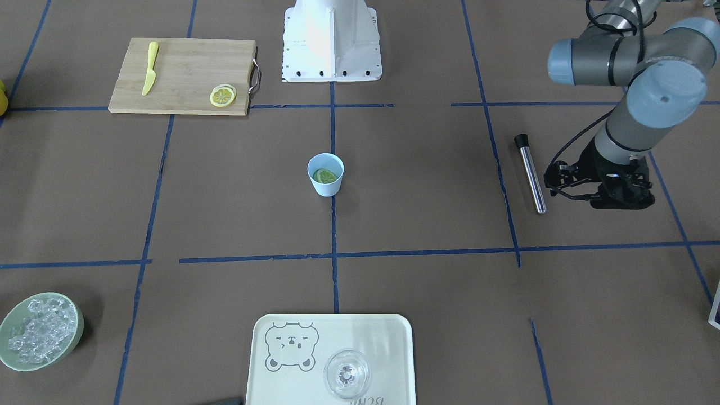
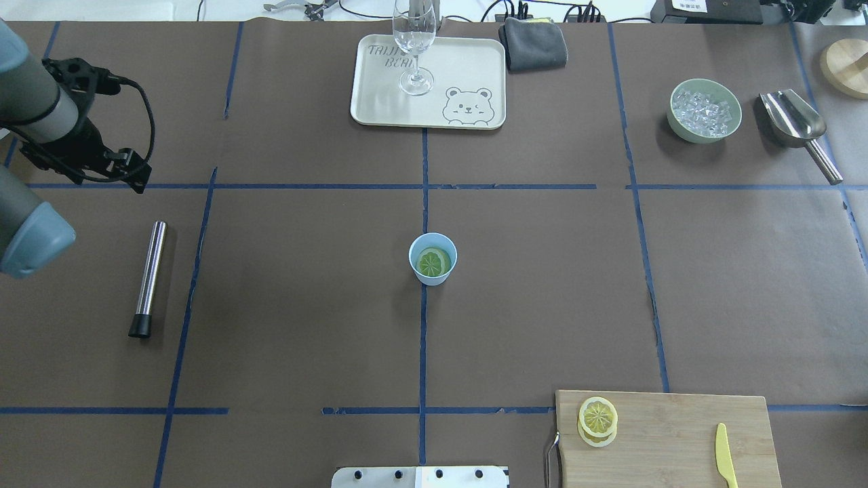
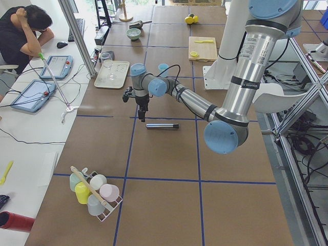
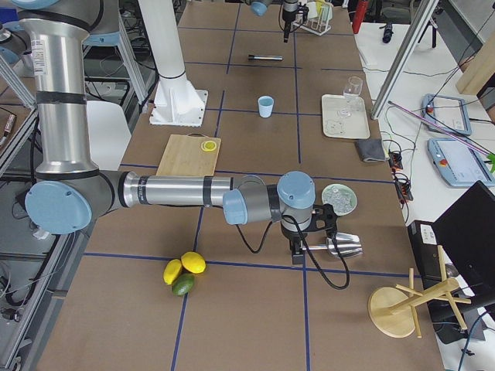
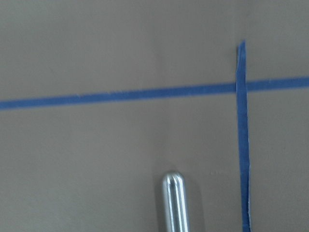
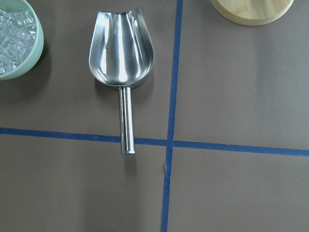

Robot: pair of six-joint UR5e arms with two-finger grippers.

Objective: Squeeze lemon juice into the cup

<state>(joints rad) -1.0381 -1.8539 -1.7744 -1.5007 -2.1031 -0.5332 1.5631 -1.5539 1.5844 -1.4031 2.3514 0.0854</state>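
Resting in the cup [image 1: 327, 190] at the centre of the surface [image 1: 427, 202], the lime slice leans on the wall. 2 lemon slices [image 1: 223, 95] lie stacked on the board [image 1: 185, 73]. The left pincer [image 1: 621, 198] hangs beside the rod [image 1: 531, 177] and the right pincer [image 4: 298, 252] near the scoop [image 6: 121, 53]. I cannot tell the width of either pincer.

Left arm [image 1: 635, 121]: reached out to its own side, elbow raised, forearm sloping down, wrist vertical. Left gripper [image 3: 142, 116]: points straight down and holds nothing; finger spacing unreadable. Right arm [image 4: 178, 191]: forearm stretched out level, far to its side. Right gripper [image 4: 297, 253]: points down; finger spacing unreadable.
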